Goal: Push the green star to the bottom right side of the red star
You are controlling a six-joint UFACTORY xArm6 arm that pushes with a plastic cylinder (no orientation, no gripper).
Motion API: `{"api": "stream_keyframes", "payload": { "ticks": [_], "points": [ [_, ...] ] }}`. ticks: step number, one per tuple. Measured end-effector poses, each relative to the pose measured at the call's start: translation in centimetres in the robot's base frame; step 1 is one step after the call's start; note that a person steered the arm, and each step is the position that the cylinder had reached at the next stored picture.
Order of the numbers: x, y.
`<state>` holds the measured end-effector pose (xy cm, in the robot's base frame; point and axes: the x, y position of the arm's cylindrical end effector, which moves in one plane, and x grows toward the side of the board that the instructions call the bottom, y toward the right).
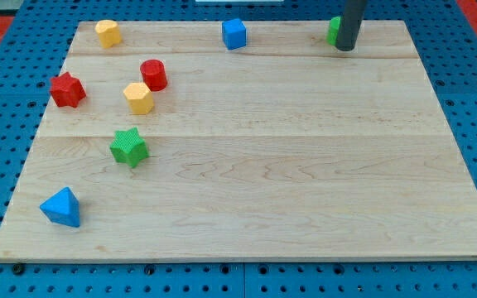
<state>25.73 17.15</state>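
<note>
The green star (128, 147) lies on the wooden board (305, 165) at the view's left, below and to the right of the red star (67, 89). My rod comes down at the view's top right, and my tip (345, 48) rests near the board's top edge, far from both stars. It stands just right of a green block (334, 31), which the rod partly hides.
A red cylinder (154, 74) and a yellow hexagonal block (139, 98) sit between the stars' area and the board's middle. Another yellow block (108, 33) is at top left, a blue cube (233, 34) at top centre, a blue triangular block (62, 207) at bottom left.
</note>
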Motion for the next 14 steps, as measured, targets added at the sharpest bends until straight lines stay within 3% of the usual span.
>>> {"api": "stream_keyframes", "payload": {
  "ticks": [3,6,7,8,9,11,12,14],
  "points": [
    [0.8,-0.3],
    [12.2,-20.0],
    [19.4,-24.3],
    [21.5,-28.4],
    [21.8,-33.1],
    [25.8,-33.7],
    [26.1,-37.6],
    [23.6,-38.5]
  ]
}}
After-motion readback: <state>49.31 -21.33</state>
